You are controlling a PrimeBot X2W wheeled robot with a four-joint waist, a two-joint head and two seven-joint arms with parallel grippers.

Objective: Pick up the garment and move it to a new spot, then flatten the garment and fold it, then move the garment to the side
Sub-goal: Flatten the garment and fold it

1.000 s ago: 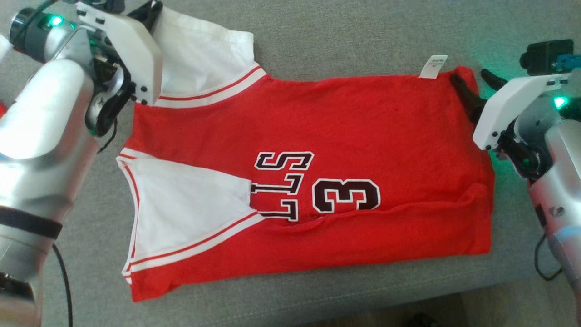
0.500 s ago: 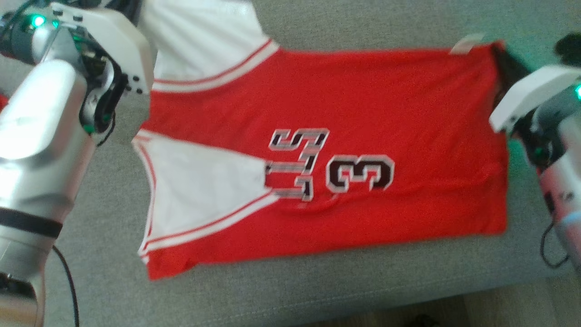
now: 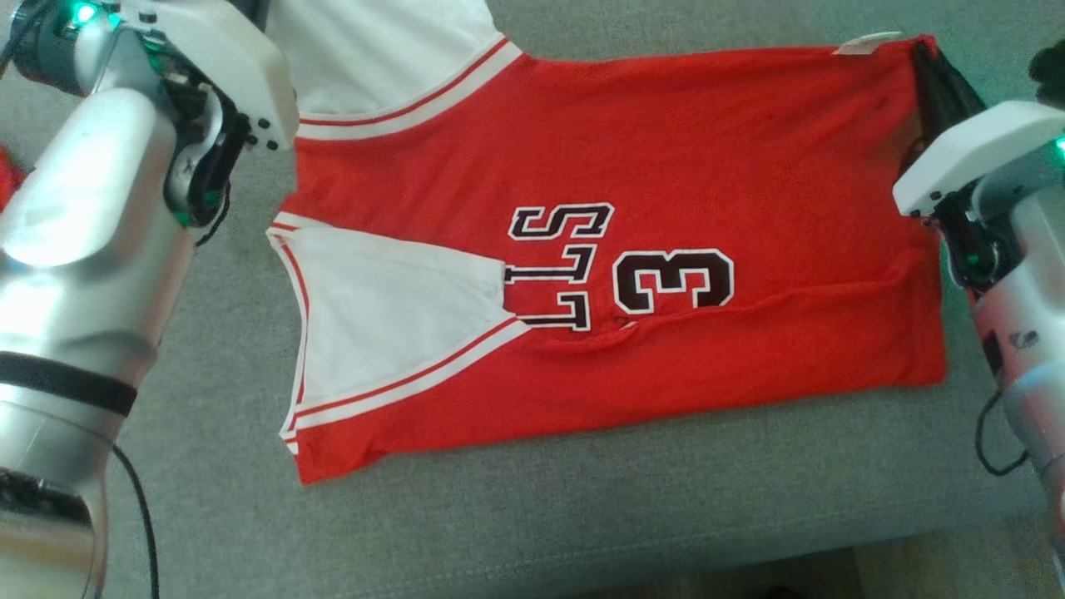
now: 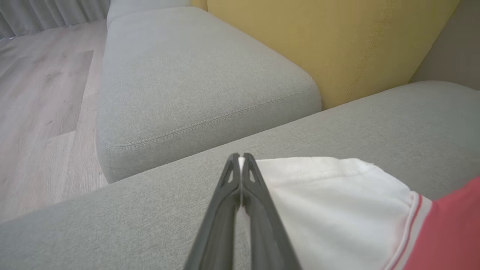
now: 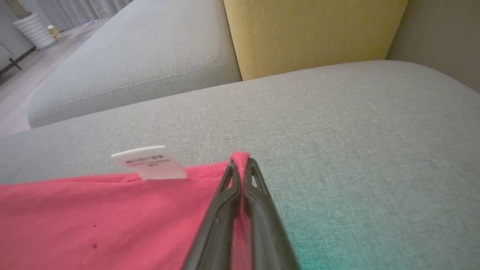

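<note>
Garment (image 3: pixel 666 166) lies lengthwise left to right, shoulders pointing left, hem right.

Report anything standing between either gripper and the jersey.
Nothing visible does. The left gripper is shut on a white corner of the jersey, the right gripper on a red corner beside the white tag.

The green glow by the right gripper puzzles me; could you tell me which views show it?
Head view: sharp, garment lettering crisp; green light tints the sofa cushion beside the right arm; glare whitens the left forearm. Right wrist view: green cast on the cushion right of the right gripper. Left wrist view: even daylight, no green around the left gripper.
</note>
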